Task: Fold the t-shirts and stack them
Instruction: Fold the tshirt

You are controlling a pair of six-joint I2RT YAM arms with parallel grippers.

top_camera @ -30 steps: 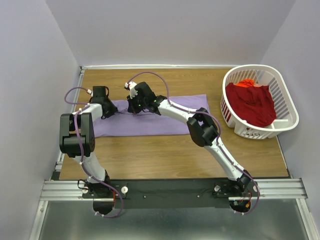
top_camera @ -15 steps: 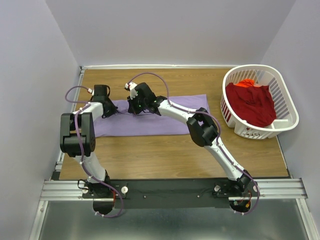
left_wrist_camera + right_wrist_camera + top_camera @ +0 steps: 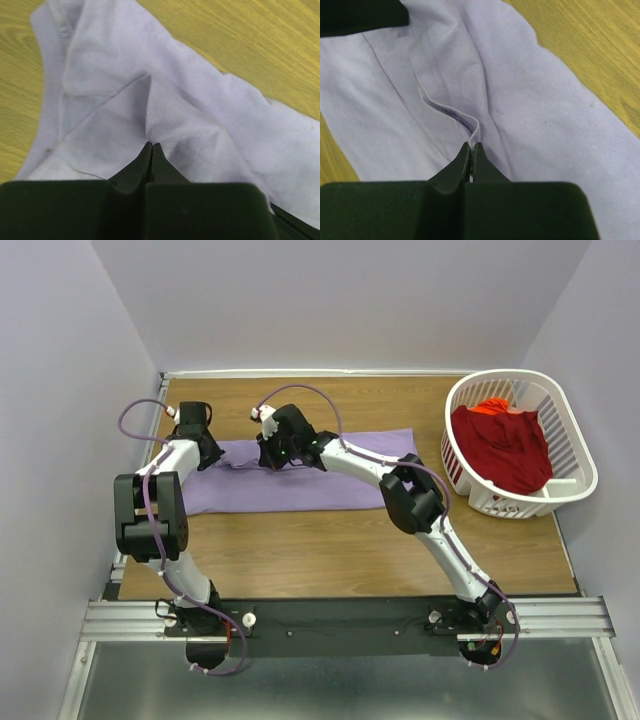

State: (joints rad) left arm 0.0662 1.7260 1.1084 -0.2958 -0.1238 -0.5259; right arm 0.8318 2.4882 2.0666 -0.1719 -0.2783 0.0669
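The lavender t-shirt (image 3: 300,485) lies as a long folded strip across the wooden table. My left gripper (image 3: 205,452) is shut on a pinch of its cloth near the left end; the left wrist view shows the shirt (image 3: 200,115) puckered at the closed tips (image 3: 151,145). My right gripper (image 3: 277,455) is shut on a fold of the shirt in from its far edge; the right wrist view shows a hem fold (image 3: 470,122) caught between the tips (image 3: 471,145). The deep red t-shirt (image 3: 505,445) lies crumpled in the basket.
The white slatted laundry basket (image 3: 570,430) stands at the right side of the table, with an orange-red bit of cloth (image 3: 490,406) at its far side. Purple walls enclose the table on the left, back and right. The metal rail (image 3: 340,618) runs along the near edge.
My left gripper has moved left and toward the far edge, pulling the shirt's left end with it. The right gripper has shifted slightly right, still gripping the cloth.
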